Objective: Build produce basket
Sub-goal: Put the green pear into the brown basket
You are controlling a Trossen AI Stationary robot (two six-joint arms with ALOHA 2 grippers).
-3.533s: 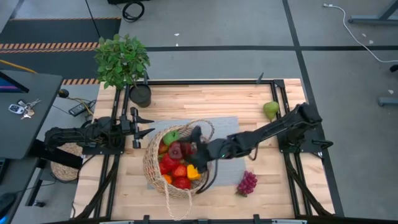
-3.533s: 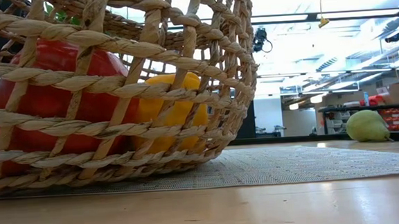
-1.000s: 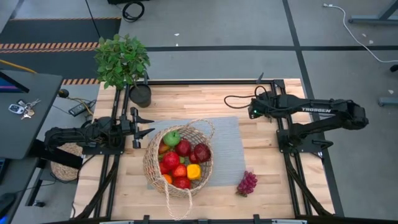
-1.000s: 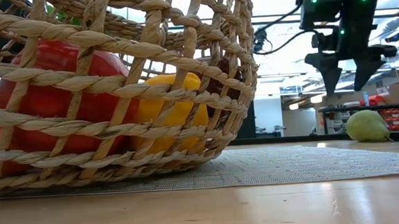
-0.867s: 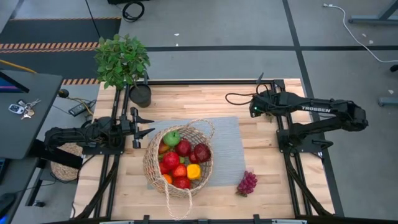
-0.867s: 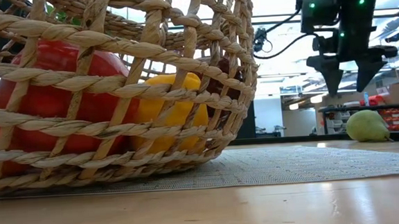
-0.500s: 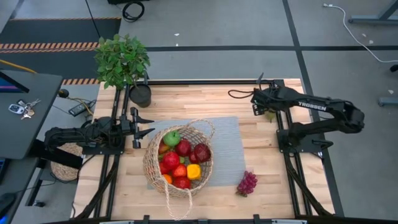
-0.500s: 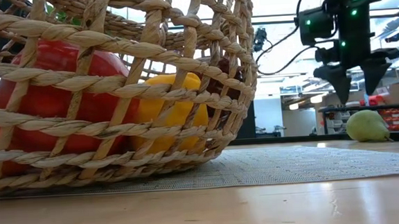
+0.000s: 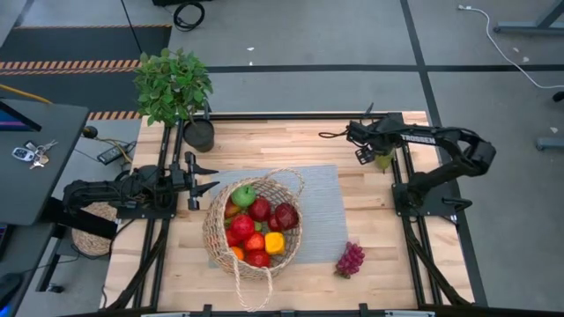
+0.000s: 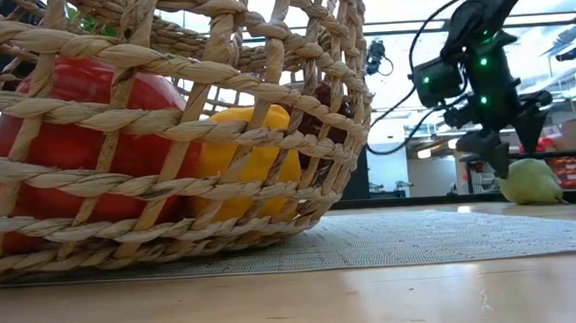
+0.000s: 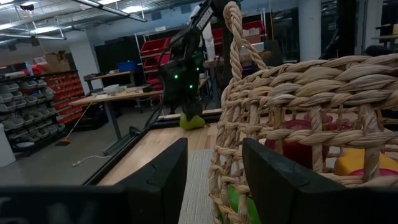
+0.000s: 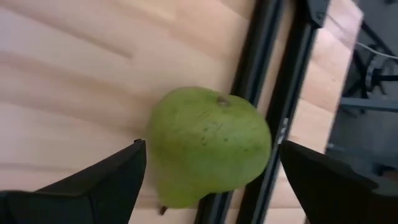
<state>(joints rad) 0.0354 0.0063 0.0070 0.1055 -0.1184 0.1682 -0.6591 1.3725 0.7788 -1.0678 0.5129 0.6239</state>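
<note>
Fingers (image 12: 106,180) of the right gripper (image 12: 211,180) are spread wide on either side of the green pear (image 12: 208,146), which lies on the desk (image 9: 291,141) beside its right rail; the left gripper (image 9: 201,176) is held open beside the basket (image 9: 216,231).
</note>
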